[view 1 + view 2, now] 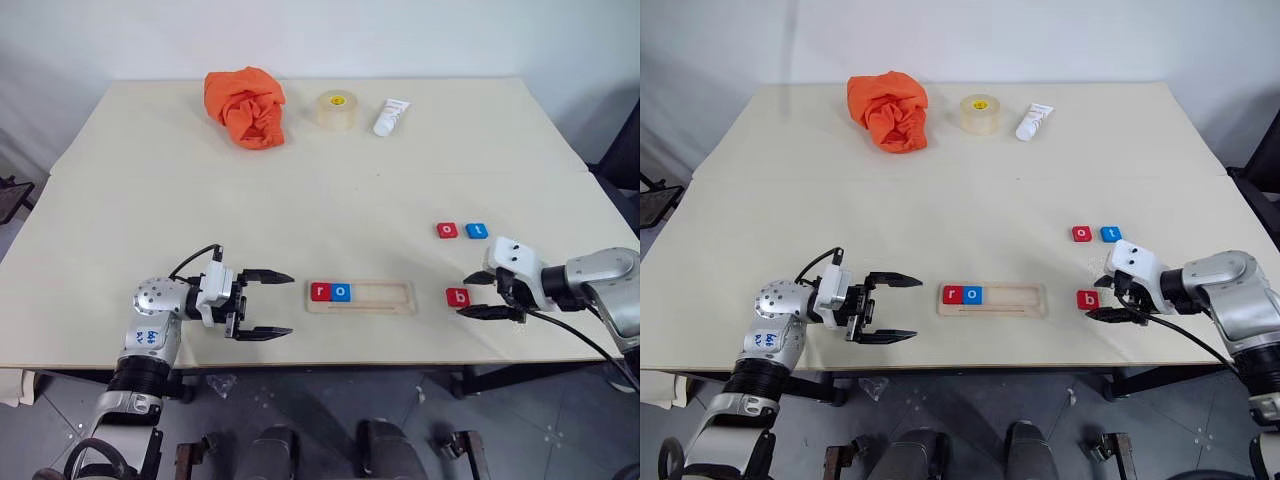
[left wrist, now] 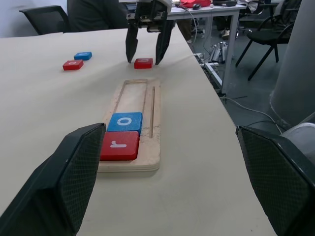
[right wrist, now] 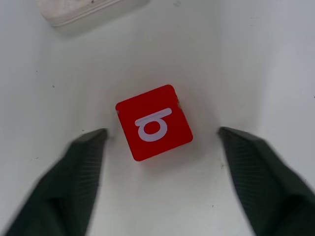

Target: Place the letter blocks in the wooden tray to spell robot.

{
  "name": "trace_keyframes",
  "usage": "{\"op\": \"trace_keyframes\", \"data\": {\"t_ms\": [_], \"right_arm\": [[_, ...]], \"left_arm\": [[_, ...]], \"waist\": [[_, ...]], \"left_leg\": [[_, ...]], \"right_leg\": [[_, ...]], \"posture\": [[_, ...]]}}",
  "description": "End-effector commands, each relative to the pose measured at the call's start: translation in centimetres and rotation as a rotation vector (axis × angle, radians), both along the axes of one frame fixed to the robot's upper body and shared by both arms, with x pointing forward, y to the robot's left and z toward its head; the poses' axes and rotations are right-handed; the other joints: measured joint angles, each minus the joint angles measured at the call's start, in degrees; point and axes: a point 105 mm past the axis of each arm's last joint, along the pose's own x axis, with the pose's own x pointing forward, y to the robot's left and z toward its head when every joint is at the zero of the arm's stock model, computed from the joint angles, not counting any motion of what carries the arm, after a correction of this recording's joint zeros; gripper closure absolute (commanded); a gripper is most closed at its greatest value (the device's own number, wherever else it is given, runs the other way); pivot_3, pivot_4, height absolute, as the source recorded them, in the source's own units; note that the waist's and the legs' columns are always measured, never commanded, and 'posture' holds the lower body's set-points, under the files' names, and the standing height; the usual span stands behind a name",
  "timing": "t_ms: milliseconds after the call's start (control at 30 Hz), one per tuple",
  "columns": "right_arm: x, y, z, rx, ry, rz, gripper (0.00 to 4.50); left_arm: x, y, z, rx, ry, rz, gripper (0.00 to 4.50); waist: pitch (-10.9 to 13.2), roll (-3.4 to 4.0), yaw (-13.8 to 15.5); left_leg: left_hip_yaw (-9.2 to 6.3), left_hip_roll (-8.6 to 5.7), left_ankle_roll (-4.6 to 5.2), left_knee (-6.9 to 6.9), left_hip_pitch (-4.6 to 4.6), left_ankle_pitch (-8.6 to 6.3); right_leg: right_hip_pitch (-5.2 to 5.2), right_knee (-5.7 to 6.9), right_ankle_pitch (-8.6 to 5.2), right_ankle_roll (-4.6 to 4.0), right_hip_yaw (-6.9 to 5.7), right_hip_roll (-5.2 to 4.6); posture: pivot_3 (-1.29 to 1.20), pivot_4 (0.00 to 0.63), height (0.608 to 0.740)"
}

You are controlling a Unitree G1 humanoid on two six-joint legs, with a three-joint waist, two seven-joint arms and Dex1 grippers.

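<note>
The wooden tray [image 1: 360, 297] lies near the table's front edge, with a red r block [image 1: 320, 292] and a blue o block [image 1: 341, 292] side by side at its left end. A red b block [image 1: 458, 297] rests flat on the table just right of the tray. My right gripper [image 3: 162, 133] is open and straddles that b block [image 3: 153, 122], one finger on each side with a gap to both. Farther back sit a red o block [image 1: 447, 230] and a blue t block [image 1: 477, 230]. My left gripper [image 1: 291, 303] stands open and empty, left of the tray and pointing toward it.
An orange cloth [image 1: 247, 106], a roll of tape [image 1: 336, 109] and a white tube [image 1: 391, 116] sit along the table's far edge. The tray lies close to the front edge of the table [image 1: 330, 355].
</note>
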Motion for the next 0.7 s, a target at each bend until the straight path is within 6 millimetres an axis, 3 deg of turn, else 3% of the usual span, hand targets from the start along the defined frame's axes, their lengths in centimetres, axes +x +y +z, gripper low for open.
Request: {"op": "trace_keyframes", "data": {"t_ms": [33,100,267,433,700], "right_arm": [[0.3,0.3,0.8,0.003,-0.027,0.014,2.33],[0.4,0.3,1.2,0.003,-0.037,0.014,3.0],[0.4,1.4,3.2,0.023,-0.084,0.04,3.04],[0.2,4.9,5.9,0.087,-0.137,0.131,3.04],[-0.4,10.3,4.5,0.056,-0.049,0.306,3.04]], "left_arm": [[-0.2,0.3,0.8,-0.012,-0.043,0.011,0.0],[-0.2,0.3,0.8,-0.014,-0.042,0.014,0.0],[-0.1,0.4,0.8,-0.015,-0.04,0.02,0.0],[0.0,0.5,0.7,-0.015,-0.035,0.023,0.0],[0.3,0.2,0.9,-0.014,-0.039,0.008,0.0]], "waist": [[0.0,0.0,0.01],[0.0,0.0,0.03],[0.0,0.0,0.03],[0.0,0.0,-0.07],[0.0,0.0,0.04]], "left_leg": [[0.0,0.0,0.0,0.0,0.0,0.0],[0.0,-0.01,0.0,0.0,0.0,0.0],[0.0,-0.02,0.0,0.0,-0.01,0.0],[0.01,0.04,-0.03,0.0,-0.01,-0.01],[-0.03,0.0,-0.05,0.0,-0.04,-0.03]], "right_leg": [[0.0,0.0,0.0,0.0,0.0,0.0],[0.0,0.0,0.0,0.0,0.0,-0.01],[0.0,-0.02,0.0,0.0,0.0,-0.01],[-0.01,-0.03,0.0,0.0,0.01,-0.04],[-0.02,-0.06,0.01,-0.01,-0.03,-0.05]], "posture": [[0.0,0.15,0.74],[0.0,0.15,0.74],[0.0,0.15,0.74],[0.0,0.15,0.74],[0.0,0.15,0.74]]}}
